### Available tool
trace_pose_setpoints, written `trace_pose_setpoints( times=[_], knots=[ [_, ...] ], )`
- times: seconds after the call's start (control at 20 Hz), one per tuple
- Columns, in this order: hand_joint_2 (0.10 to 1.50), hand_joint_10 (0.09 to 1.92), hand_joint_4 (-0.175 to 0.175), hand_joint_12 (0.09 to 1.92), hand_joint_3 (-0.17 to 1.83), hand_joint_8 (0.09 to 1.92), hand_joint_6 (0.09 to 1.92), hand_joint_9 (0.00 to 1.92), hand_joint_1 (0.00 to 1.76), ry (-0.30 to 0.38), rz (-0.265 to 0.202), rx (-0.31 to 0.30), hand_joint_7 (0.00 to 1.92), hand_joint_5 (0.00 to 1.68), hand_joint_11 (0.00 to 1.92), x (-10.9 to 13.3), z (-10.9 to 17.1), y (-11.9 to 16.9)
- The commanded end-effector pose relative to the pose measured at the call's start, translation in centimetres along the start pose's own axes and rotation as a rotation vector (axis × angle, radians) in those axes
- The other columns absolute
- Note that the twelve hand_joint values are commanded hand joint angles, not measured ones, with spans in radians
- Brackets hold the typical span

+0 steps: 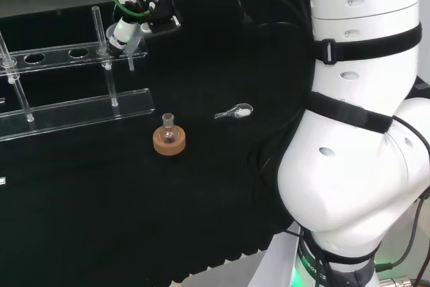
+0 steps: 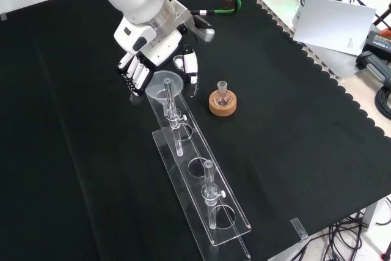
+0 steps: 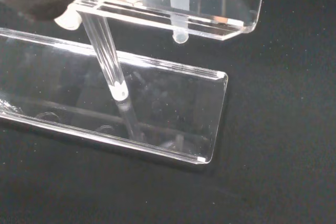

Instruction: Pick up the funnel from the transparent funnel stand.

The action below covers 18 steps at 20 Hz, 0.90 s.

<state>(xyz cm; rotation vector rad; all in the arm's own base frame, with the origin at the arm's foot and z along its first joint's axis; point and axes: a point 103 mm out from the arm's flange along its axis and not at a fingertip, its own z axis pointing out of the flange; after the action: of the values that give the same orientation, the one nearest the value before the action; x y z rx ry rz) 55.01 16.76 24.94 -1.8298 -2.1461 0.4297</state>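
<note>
A clear funnel (image 2: pixel 165 82) sits in the end hole of the transparent stand (image 2: pixel 198 166), the end nearest the arm. My hand (image 2: pixel 153 53) hangs right over it. The fingers (image 2: pixel 137 73) reach down on the funnel's left and the thumb (image 2: pixel 190 67) on its right, bracketing the bowl without closing on it. In the head view the hand (image 1: pixel 134 21) is above the right end of the stand (image 1: pixel 74 109). In the wrist view the funnel's stem (image 3: pixel 180 17) pokes down through the stand's upper shelf (image 3: pixel 231 3) above the base plate (image 3: pixel 157 114).
A small round flask on a cork ring (image 2: pixel 222 101) stands just right of the stand in the front view, also seen in the head view (image 1: pixel 168 139). A small clear scoop (image 1: pixel 235 111) lies on the cloth. Papers and cables (image 2: pixel 333 22) lie beyond the cloth's edge.
</note>
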Motion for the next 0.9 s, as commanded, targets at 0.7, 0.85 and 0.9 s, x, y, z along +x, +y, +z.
trace_pose_setpoints(
  times=[0.7,0.85,0.9],
  knots=[
    [0.49,0.55,0.011,1.44,0.67,0.54,0.09,0.59,0.89,0.053,0.0,-0.033,0.75,0.69,0.21,-0.24,0.03,0.18],
    [0.49,0.52,0.009,1.41,0.71,0.56,0.09,0.69,0.92,0.057,0.002,-0.054,0.81,0.73,0.28,-0.42,-0.15,0.09],
    [0.49,0.51,0.01,1.4,0.71,0.56,0.09,0.71,0.93,0.055,0.002,-0.061,0.83,0.75,0.29,-0.48,-0.23,0.05]
  ],
)
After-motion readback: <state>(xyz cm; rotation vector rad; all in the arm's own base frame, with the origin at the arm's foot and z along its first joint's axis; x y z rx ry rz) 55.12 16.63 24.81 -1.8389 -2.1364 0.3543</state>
